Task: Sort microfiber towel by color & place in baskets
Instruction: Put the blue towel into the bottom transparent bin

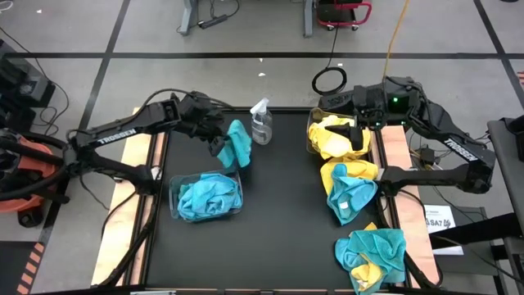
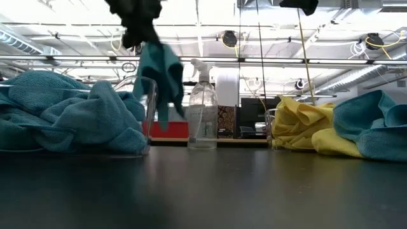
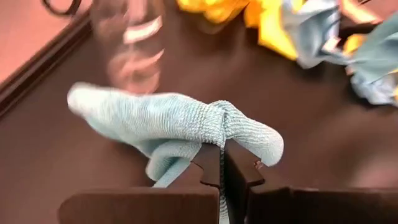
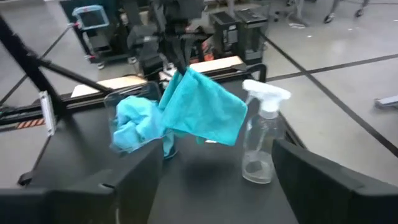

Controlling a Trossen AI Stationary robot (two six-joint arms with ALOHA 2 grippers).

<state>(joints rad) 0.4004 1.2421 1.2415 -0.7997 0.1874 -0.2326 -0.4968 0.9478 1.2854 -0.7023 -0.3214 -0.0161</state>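
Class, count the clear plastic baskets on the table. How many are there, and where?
2: one basket holding teal cloths near the left arm, one basket holding yellow cloths below the right gripper. None seem hidden.

You're looking at two dark, near-black jointed arms, each with one link lettered TROSSEN in white. The left arm (image 1: 131, 124) has black cabling looped off its shoulder. The right arm (image 1: 446, 135) shows a small green light near its wrist. The right gripper's flat, broad dark fingers (image 4: 323, 180) have matte, angular faces.
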